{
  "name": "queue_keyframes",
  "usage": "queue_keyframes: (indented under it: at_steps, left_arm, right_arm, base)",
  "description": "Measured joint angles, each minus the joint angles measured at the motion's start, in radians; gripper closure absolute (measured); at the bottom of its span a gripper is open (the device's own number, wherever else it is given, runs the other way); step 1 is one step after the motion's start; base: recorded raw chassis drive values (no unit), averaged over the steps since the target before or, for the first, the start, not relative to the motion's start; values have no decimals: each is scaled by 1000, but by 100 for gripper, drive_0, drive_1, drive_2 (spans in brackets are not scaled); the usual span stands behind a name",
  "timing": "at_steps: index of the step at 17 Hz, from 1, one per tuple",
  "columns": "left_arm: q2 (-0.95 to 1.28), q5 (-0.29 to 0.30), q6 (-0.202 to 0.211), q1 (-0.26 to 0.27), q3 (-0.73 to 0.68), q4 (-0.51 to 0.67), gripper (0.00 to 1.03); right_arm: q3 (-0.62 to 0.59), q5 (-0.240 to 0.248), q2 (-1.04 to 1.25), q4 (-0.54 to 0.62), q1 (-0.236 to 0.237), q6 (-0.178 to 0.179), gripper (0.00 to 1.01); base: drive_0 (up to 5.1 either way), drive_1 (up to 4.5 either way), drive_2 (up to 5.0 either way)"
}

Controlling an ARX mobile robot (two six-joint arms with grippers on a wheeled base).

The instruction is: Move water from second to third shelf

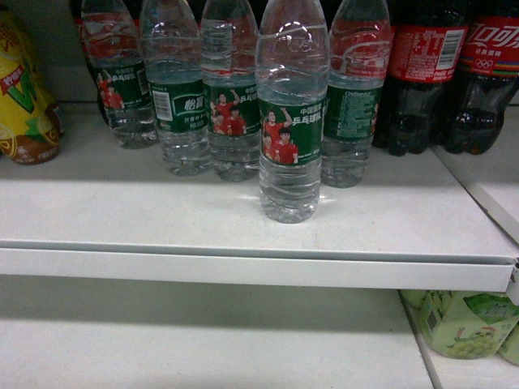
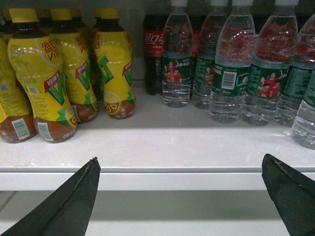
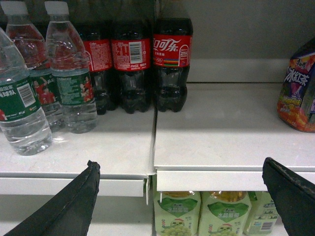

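A: Where's the water?
B: Clear ribbed plastic bottle with green label (image 1: 291, 113), upright near the white shelf (image 1: 243, 235) front edge, ahead of its row.
A: Claws?
B: Left claw (image 2: 179, 196) and right claw (image 3: 179, 196) both spread wide, holding nothing.

Left gripper (image 2: 179, 189) and right gripper (image 3: 179, 189) seemingly spread wide.

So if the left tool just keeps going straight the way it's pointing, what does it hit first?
Probably the white shelf front edge or bare top, since the open left tool points at it. Beyond lie the water bottles, though depth is unclear.
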Motion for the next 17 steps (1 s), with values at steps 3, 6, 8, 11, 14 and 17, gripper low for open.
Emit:
queue_keyframes:
  at_steps: [3,6,8,11,14,17]
  left_arm:
    - [0,0,0,0,0,0,5]
    - [0,0,0,0,0,0,5]
    - [0,0,0,0,0,0,5]
    - [0,0,0,0,0,0,5]
    - [0,0,0,0,0,0,5]
    - [0,0,0,0,0,0,5]
  right_arm:
    - [0,0,0,0,0,0,3]
    - [0,0,0,0,0,0,3]
    - [0,0,0,0,0,0,3]
    - [0,0,0,0,0,0,3]
    - [0,0,0,0,0,0,3]
    - [0,0,0,0,0,0,3]
  base:
    - [0,0,0]
    - [0,0,0]
    - [0,0,0]
    - [0,0,0]
    - [0,0,0]
    - [0,0,0]
